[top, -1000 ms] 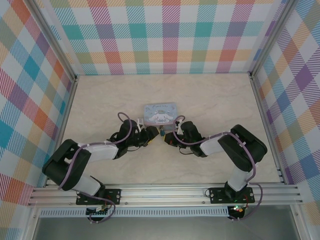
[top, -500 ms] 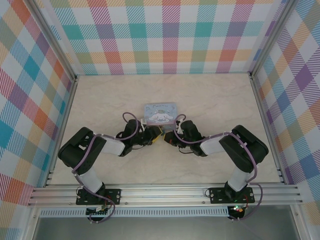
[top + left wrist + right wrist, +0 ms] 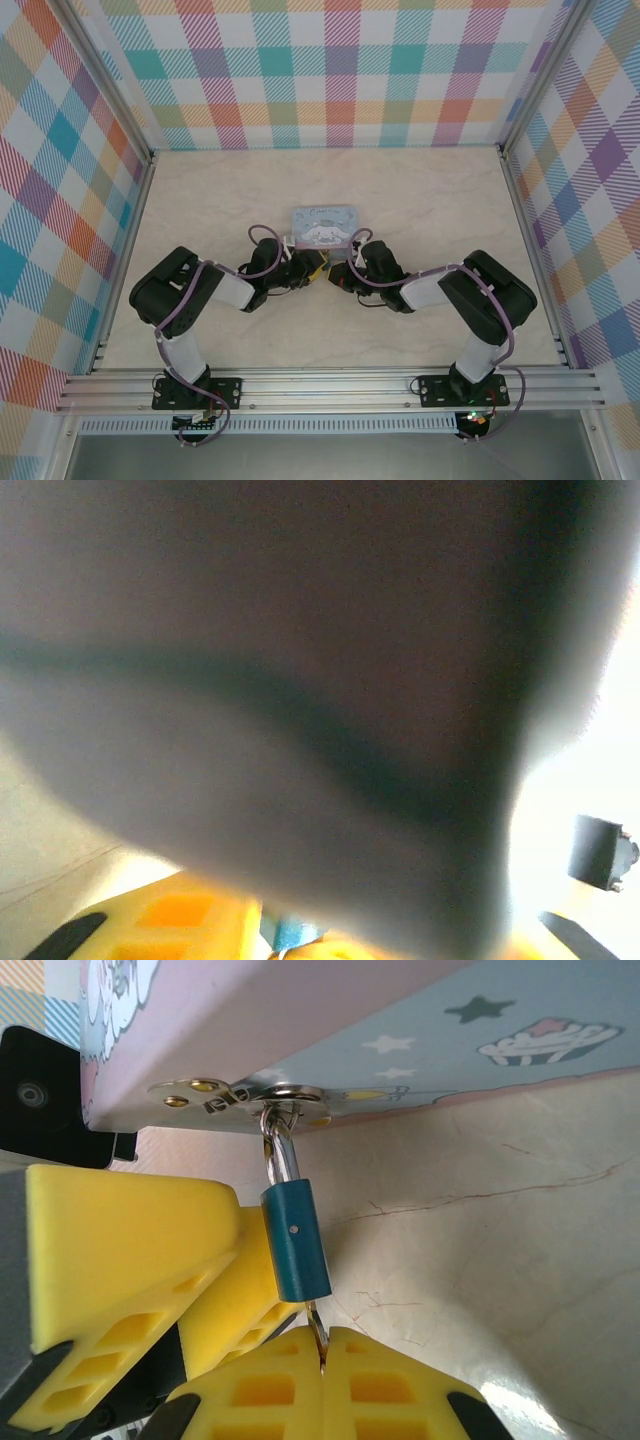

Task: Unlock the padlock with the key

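Right fingers pinched the key at base of the padlock, padlock hung from tin hasp, left fingers beside it, spread or closed unclear

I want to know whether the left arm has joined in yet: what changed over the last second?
The left arm folded in, its elbow swinging right toward the middle, and the left gripper slid right, up against the padlock. Unchanged: the right gripper stays shut on the key below the padlock, and the right arm holds its pose. The tin shifted slightly right.
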You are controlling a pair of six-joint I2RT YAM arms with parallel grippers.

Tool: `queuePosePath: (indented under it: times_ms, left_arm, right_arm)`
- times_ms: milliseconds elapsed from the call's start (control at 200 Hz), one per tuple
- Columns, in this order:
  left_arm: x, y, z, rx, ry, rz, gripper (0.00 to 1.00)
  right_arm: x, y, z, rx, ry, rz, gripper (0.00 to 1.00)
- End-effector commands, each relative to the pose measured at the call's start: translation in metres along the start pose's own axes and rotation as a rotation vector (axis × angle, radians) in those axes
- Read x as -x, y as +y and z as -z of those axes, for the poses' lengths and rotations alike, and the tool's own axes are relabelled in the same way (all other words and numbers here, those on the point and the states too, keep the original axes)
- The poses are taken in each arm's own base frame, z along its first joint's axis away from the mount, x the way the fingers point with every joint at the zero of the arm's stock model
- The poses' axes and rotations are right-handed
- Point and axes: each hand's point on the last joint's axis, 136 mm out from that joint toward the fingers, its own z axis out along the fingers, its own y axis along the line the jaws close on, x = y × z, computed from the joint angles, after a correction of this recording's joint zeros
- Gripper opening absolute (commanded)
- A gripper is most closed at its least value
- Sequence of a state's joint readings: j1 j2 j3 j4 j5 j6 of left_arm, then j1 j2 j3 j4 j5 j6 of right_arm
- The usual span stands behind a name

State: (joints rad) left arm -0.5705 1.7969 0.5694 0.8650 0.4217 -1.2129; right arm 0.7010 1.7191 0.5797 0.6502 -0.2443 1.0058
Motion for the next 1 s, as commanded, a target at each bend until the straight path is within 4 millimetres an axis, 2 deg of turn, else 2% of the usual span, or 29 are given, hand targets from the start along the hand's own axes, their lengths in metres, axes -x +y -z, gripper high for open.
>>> queuePosePath:
  times_ms: [0,415,710,750,995]
  left_arm:
    - [0.0,-0.018,-0.005,-0.065,0.03,0.0,0.32]
    - [-0.008,-0.026,-0.012,-0.085,0.08,-0.01,0.3]
    - [-0.008,-0.027,-0.012,-0.08,0.075,-0.014,0.11]
    - [-0.008,-0.026,-0.012,-0.078,0.073,-0.014,0.1]
    - [-0.004,-0.031,-0.009,-0.056,0.057,-0.036,0.08]
  right_arm:
    - [0.009,0.023,-0.001,0.071,-0.021,0.005,0.0]
    - [0.011,0.02,-0.004,0.107,-0.039,-0.085,0.01]
    - [0.011,0.014,0.001,0.089,-0.049,-0.095,0.05]
    - [0.011,0.013,0.001,0.087,-0.051,-0.096,0.08]
    - [0.014,0.002,0.019,0.02,-0.089,-0.058,0.39]
